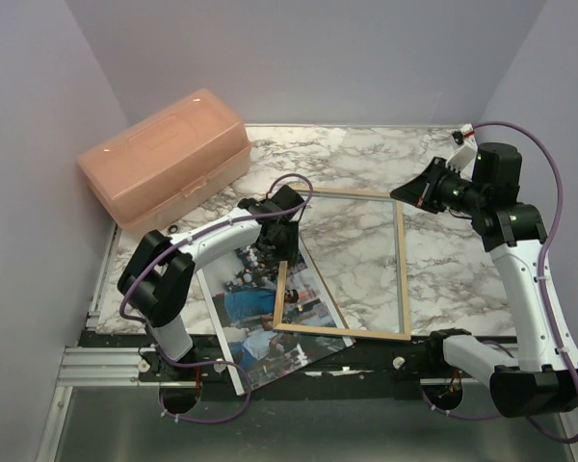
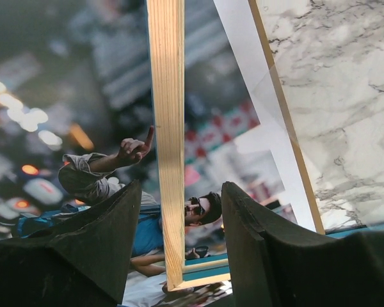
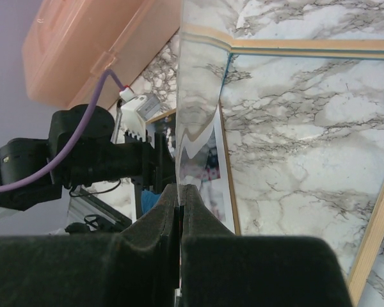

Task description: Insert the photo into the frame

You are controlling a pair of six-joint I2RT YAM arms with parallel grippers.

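Note:
The frame [image 1: 403, 279] lies pale wood side up on the marble table, its left part over the photo [image 1: 260, 322]. The photo is a street print showing a man in a blue shirt. My left gripper [image 1: 270, 241] hovers open over the frame's left rail [image 2: 166, 96]. That rail runs between the fingers [image 2: 102, 236] without touching them, and the photo [image 2: 96, 96] lies beneath. My right gripper [image 1: 405, 195] is high above the table. In the right wrist view its jaws [image 3: 180, 192] are shut on a thin glossy pane edge [image 3: 198, 96] that reflects the marble and meets the frame's rail [image 3: 307, 46].
A translucent orange lidded box [image 1: 164, 159] stands at the back left and also appears in the right wrist view [image 3: 96, 45]. Grey walls close in the table on three sides. The photo's near corner overhangs the table's front rail [image 1: 106, 366].

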